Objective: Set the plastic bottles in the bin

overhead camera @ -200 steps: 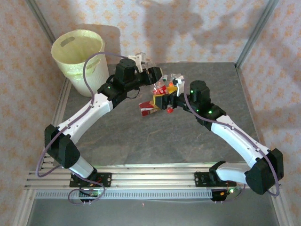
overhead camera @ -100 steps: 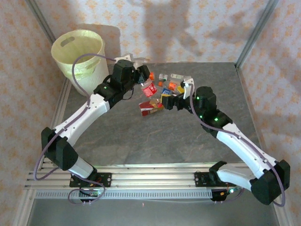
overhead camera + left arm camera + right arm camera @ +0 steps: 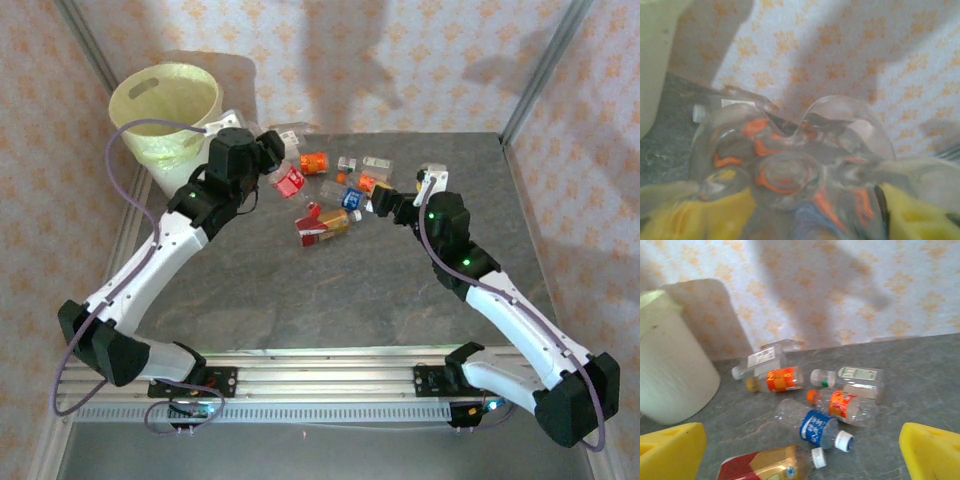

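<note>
The left gripper (image 3: 275,158) has swung toward the bin (image 3: 140,150) beside it, clenched on what seems a red-labelled bottle (image 3: 790,175), so a drop is near. The right gripper (image 3: 380,203) stands released; other bottles (image 3: 825,410) lie before it.

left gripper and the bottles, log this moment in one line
left gripper: shut on clear bottle, beside bin | right gripper: open, facing loose bottles on table | bin drop: not yet done
</note>
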`<action>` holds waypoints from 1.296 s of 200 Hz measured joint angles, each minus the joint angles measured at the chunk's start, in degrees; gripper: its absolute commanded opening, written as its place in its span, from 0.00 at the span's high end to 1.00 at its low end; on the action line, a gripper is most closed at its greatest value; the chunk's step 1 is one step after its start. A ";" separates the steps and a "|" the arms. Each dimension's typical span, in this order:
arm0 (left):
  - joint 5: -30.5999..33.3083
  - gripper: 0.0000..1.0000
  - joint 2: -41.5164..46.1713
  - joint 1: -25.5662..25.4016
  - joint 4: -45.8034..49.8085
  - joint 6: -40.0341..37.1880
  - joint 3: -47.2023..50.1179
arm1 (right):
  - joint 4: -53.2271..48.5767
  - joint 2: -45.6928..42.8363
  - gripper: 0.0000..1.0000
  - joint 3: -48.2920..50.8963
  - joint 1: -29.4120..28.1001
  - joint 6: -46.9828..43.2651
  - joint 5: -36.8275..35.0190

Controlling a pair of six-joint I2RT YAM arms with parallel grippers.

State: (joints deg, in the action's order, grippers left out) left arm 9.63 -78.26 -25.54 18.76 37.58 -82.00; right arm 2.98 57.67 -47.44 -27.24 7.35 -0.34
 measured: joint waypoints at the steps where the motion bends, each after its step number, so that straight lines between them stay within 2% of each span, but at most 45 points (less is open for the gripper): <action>1: 0.04 0.42 0.09 0.04 0.00 -0.09 0.00 | -0.02 -0.02 0.01 0.00 0.02 0.13 -0.17; 41: 4.15 0.42 2.86 1.75 1.73 -2.12 -0.55 | -2.47 0.02 0.01 0.11 1.09 4.59 -6.34; 85: 7.96 0.42 3.15 4.26 3.78 -6.27 -3.65 | -3.93 0.22 0.01 0.66 1.22 6.43 -8.92; 140: 12.00 0.42 -0.39 12.24 3.56 -13.33 -15.61 | -4.66 0.22 0.01 1.14 1.22 7.15 -10.01; 173: 12.07 0.42 -7.69 19.08 2.08 -13.68 -21.68 | -5.11 0.22 0.01 1.38 1.22 7.65 -10.23; 221: 5.20 0.42 -20.24 29.42 2.99 -7.06 -32.04 | -6.03 -0.83 0.01 1.46 1.29 7.67 -10.86; 259: -3.41 0.42 -25.77 36.00 3.04 3.02 -39.67 | -6.23 -1.49 0.01 2.49 1.33 7.91 -11.50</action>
State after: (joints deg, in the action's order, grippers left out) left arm 6.22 -104.03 10.46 21.80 40.60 -121.67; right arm -3.25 56.18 -44.95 -25.91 15.27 -11.84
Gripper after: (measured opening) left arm 0.583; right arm 0.992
